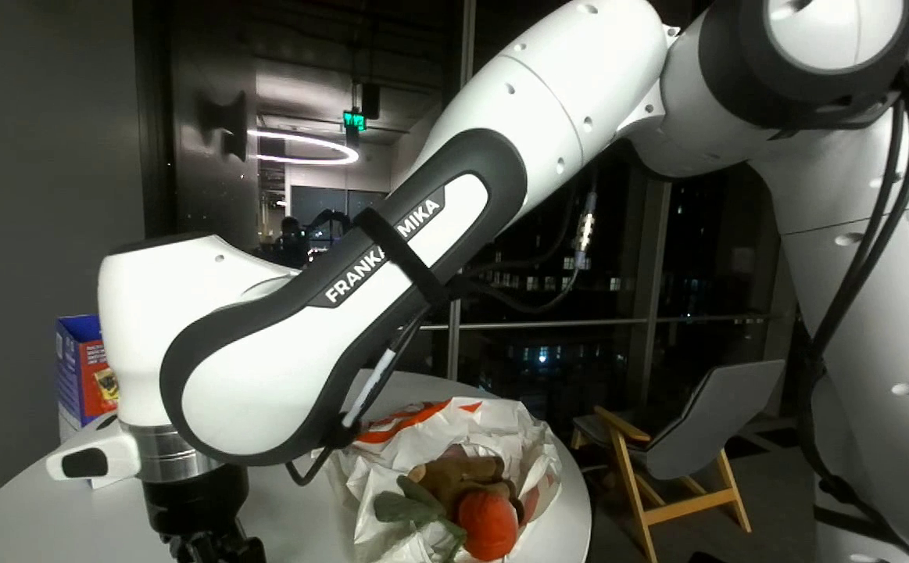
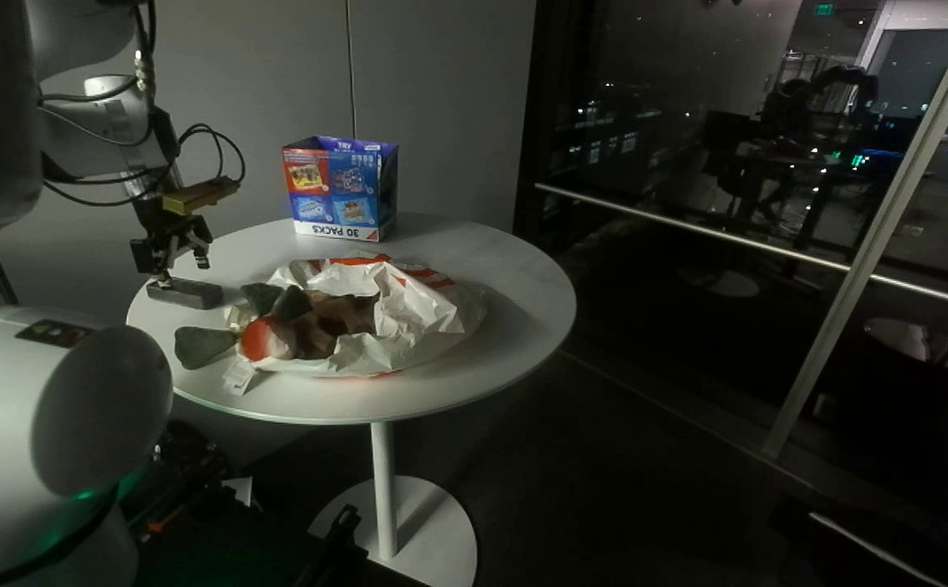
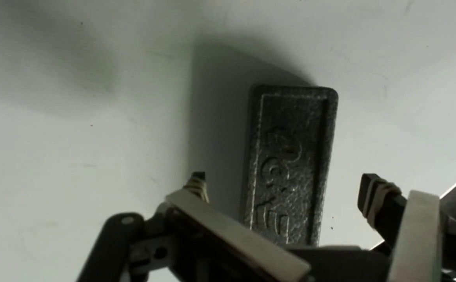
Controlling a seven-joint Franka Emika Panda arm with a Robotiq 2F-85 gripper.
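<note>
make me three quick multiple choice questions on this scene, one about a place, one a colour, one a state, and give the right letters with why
1. Where is the dark grey bar?
A) inside the crumpled bag
B) on the white table
C) on the chair seat

2. Which two colours cover most of the printed front of the box?
A) green and yellow
B) black and white
C) red and blue

3. How do the fingers stand?
A) open, gripping nothing
B) shut on the bar
C) shut on nothing

Right letters:
1 B, since an exterior view shows the bar lying on the tabletop.
2 C, since both exterior views show red and blue printing on it.
3 A, since the wrist view shows them wide apart, with a gap on either side of the bar.
</note>
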